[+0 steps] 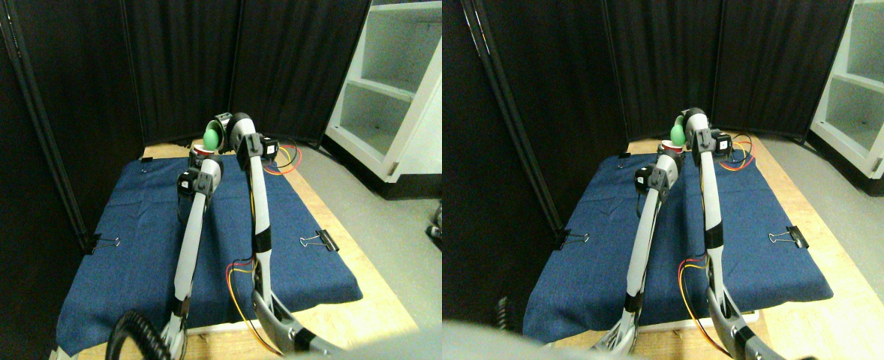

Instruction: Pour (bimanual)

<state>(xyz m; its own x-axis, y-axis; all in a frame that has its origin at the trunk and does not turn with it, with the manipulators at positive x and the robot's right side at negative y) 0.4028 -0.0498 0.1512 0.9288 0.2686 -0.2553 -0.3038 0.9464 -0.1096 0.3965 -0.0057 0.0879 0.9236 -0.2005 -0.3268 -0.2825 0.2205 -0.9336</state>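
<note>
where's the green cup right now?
In the stereo pair view the green cup is at the far edge of the blue cloth, raised and tipped just above the red cup, at the end of the right manipulator.

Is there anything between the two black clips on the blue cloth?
Yes. In the stereo pair view, both robot arms cross the blue cloth between the left clip and the right clip. Otherwise that stretch of cloth is bare.
</note>
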